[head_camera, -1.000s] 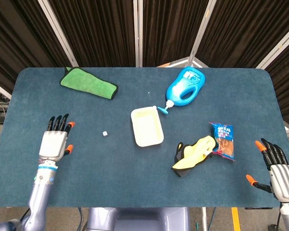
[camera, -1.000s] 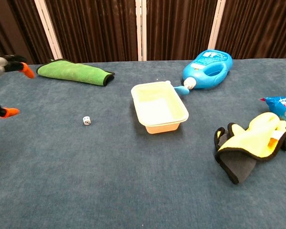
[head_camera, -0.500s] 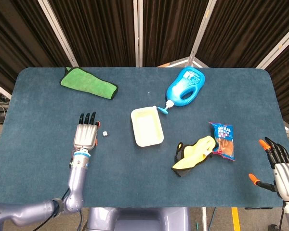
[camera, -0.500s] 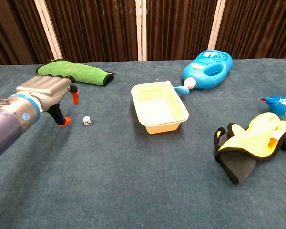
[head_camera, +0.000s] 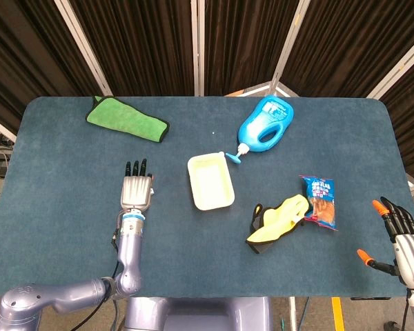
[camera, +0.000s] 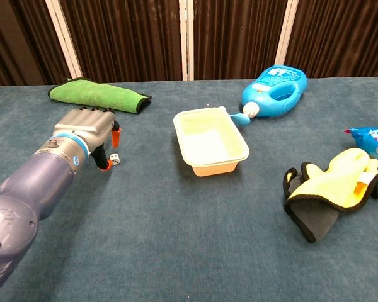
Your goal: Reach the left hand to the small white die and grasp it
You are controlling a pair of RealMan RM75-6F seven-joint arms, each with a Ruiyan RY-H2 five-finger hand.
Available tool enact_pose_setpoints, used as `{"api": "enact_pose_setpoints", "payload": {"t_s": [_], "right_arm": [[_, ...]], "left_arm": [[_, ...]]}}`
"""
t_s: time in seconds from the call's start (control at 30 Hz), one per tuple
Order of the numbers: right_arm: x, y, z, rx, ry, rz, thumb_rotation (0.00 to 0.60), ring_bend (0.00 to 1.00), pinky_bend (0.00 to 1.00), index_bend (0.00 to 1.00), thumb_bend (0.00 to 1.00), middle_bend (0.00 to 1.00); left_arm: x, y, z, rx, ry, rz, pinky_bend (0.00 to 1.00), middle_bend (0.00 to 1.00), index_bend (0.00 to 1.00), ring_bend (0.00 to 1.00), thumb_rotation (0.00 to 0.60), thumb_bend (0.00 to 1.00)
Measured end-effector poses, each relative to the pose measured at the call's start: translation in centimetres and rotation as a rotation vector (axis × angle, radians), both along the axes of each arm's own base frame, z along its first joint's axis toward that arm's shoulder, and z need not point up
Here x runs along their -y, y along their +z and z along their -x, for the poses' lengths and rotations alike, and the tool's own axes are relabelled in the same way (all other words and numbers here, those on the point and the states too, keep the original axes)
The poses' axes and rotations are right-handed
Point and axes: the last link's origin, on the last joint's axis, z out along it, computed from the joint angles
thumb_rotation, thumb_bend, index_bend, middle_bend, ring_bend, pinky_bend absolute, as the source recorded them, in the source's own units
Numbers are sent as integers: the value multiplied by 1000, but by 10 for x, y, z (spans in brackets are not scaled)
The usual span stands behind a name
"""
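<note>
The small white die (camera: 114,159) lies on the blue table, left of centre in the chest view. My left hand (camera: 90,129) hovers right over it with fingers apart. An orange thumb tip sits just left of the die and an orange fingertip hangs above it. Nothing is gripped. In the head view my left hand (head_camera: 136,191) covers the spot and the die is hidden. My right hand (head_camera: 402,236) rests at the table's near right corner, fingers spread, holding nothing.
An empty cream tray (camera: 238,156) stands right of the die. A green cloth (camera: 97,94) lies at the back left, a blue bottle (camera: 276,91) at the back right. A yellow glove (camera: 334,182) and snack bag (camera: 372,141) lie on the right.
My left hand has travelled right across the table from its left edge and now sits over the die. My right hand has barely shifted.
</note>
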Motion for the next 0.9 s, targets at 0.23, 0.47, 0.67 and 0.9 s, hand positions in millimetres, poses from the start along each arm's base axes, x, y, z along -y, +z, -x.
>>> {"api": "enact_pose_setpoints", "payload": {"t_s": [0.23,0.47,0.67,0.9], "right_arm": [[1,0,0,2,-2,2,600,0,0,59,103,0],[0,-1,0,-2,-1,-2,600,0,0,59,102,0],[0,-1,-1,-2,1,-4,600,0,0,59,103,0],[0,-1,-1,2,6,-1,600,0,0,59,103,0]], "left_arm": [[-1,-5,-1,14,-2,3,0,0,450,0,600,344],[-5,-5,3,4,5,-6,0,0,455,0,600,346],[-6,-7,6,-6,9,0,0,0,479,0,600,352],[-6,-12,4,0,4,11,0,0,529,0,600,447]]}}
